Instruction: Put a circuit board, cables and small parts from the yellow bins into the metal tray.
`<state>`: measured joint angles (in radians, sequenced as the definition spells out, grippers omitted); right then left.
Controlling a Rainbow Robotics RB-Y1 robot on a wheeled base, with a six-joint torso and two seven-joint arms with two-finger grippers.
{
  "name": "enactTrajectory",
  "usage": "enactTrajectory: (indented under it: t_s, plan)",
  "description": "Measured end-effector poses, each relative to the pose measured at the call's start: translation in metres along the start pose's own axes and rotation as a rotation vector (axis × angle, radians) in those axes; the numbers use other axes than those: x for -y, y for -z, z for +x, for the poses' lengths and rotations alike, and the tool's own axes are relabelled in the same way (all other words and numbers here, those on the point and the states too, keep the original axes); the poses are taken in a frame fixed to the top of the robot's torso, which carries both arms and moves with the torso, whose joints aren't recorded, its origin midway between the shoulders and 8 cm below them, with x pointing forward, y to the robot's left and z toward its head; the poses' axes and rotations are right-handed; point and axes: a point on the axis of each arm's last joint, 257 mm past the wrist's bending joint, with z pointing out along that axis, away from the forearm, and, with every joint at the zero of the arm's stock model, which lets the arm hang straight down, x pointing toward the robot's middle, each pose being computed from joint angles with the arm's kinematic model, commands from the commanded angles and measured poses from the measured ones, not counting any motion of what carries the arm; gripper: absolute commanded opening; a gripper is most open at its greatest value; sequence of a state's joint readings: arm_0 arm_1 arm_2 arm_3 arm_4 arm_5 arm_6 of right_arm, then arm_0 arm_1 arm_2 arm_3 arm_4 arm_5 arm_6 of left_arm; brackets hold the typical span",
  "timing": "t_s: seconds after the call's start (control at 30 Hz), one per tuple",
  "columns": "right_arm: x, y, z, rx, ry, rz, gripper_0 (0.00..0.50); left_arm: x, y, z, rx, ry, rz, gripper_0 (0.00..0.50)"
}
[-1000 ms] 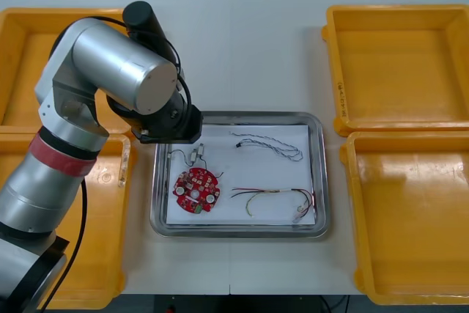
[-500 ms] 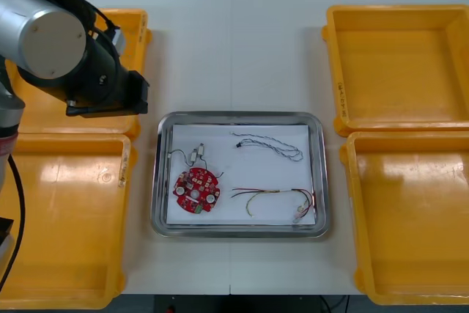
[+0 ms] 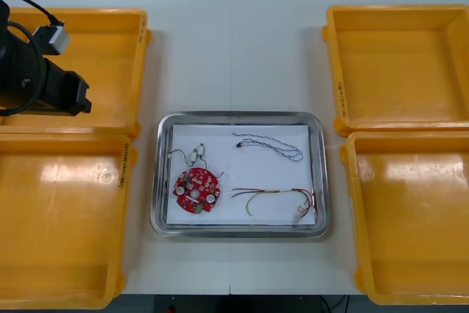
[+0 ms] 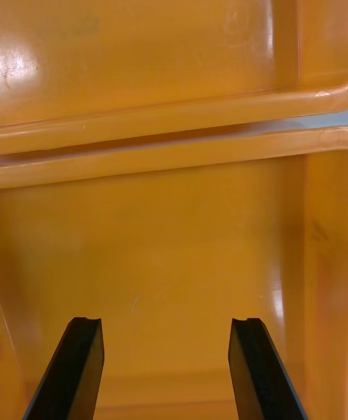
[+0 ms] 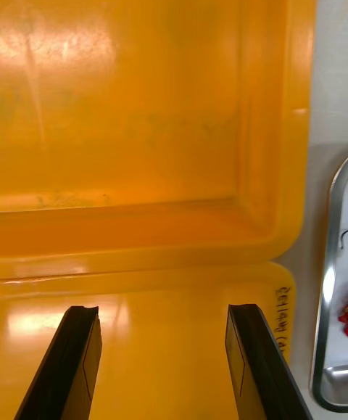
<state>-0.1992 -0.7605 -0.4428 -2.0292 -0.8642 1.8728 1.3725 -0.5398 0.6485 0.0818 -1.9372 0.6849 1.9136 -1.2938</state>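
The light desk (image 3: 234, 49) carries 4 yellow bins, 2 left of the metal tray (image 3: 238, 115) and 2 right of it: far left (image 3: 95, 71), near left (image 3: 58, 218), far right (image 3: 399, 64) and near right (image 3: 410, 218). All 4 look bare inside. The tray sits between them at the middle of the desk, white inside, its long axis running across from the left bins to the right bins.

The left arm (image 3: 37, 82) hangs well left of the tray, above the far left bin. The left jaws stand wide with nothing between them, over the seam where the 2 left bins meet; the tray's shiny rim lies just past that seam. The right jaws also stand wide and hold nothing, above one of 2 bins, which I take to be the pair right of the tray.

Inside the tray, a thin dark cable (image 3: 267, 144) lies along its far side and a red and yellow cable (image 3: 275, 197) along its near right side, both stretched with the tray's long axis. The round red circuit board (image 3: 197, 189) lies flat in the tray's near left part, with small metal parts (image 3: 196, 155) just beyond it.

With board, cables and parts all in the tray, the task seems complete. Any further move would turn on the tray lying to the right of the left jaws, with open desk around it.
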Motion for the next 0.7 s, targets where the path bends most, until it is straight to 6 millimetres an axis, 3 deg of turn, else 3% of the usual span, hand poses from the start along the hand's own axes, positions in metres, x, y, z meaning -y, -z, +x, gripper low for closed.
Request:
enactTrajectory:
  t_s: [0.43,0.7]
  plan:
    - [-0.001,0.0,0.001,0.012,0.007,0.002,0.5,-0.038,0.0,0.037,-0.074,0.037,-0.007,0.5]
    - [-0.002,-0.001,0.001,0.014,0.005,0.004,0.5,-0.048,-0.008,0.063,-0.128,0.056,-0.006,0.5]
